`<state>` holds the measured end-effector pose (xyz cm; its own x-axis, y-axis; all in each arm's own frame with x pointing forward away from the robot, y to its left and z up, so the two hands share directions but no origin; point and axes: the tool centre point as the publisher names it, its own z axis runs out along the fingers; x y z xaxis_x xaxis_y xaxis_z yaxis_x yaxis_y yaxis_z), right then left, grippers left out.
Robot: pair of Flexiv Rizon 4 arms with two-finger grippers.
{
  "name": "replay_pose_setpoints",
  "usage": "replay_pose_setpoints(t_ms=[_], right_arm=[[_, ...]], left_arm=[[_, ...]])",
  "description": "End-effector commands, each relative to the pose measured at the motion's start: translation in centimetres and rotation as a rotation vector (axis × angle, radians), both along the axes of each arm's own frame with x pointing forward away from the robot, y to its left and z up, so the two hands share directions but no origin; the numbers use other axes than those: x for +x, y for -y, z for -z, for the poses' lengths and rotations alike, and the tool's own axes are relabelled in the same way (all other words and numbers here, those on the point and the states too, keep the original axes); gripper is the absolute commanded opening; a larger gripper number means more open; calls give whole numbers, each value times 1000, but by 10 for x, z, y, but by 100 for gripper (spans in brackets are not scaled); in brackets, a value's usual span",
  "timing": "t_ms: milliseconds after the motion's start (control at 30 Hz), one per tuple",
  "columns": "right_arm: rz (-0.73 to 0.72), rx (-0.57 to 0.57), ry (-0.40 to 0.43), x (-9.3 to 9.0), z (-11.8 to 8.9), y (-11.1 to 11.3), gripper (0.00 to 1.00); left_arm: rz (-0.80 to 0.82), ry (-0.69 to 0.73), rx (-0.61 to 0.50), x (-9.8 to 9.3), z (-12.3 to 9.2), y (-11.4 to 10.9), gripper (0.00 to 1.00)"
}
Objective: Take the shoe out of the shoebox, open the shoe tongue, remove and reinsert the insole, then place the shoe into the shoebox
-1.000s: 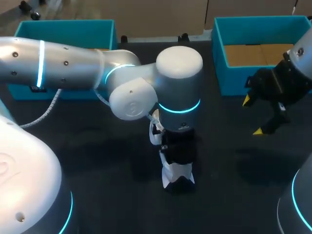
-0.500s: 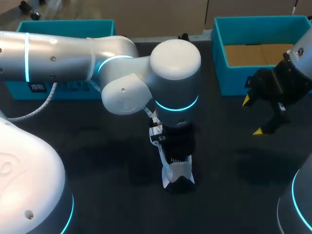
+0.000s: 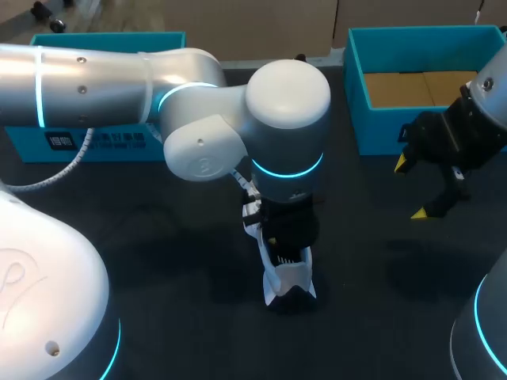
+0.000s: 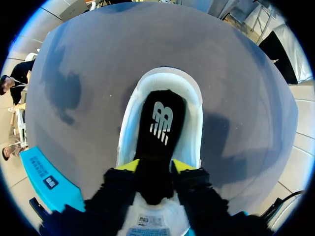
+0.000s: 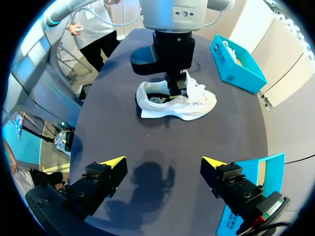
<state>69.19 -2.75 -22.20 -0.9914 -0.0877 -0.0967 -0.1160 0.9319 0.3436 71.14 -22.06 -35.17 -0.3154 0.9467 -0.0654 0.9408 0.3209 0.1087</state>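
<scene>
Left fingers (image 4: 129, 165) pinch the insole (image 4: 160, 123) inside the shoe (image 4: 170, 76).
The shoe lies on the table (image 4: 236, 98), long axis running straight ahead of them; right fingers (image 5: 110, 162) gape empty, well apart, so the left is nearer.

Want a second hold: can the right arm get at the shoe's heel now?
Probably yes. Right gripper is open, with bare table up to the shoe; left gripper pinches the insole mid-shoe, leaving the heel uncovered.
</scene>
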Motion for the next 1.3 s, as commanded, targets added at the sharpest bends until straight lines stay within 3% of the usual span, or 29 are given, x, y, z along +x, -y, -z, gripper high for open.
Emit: replay_pose_setpoints(t_ms=[33, 567, 1300], right_arm=[[0, -3, -1, 1, 1, -1, 100], [0, -3, -1, 1, 1, -1, 100], [0, -3, -1, 1, 1, -1, 100]], left_arm=[[-6, -23, -4, 0, 3, 2, 100], [19, -24, -1, 0, 0, -11, 100], [42, 41, -30, 33, -42, -14, 100]])
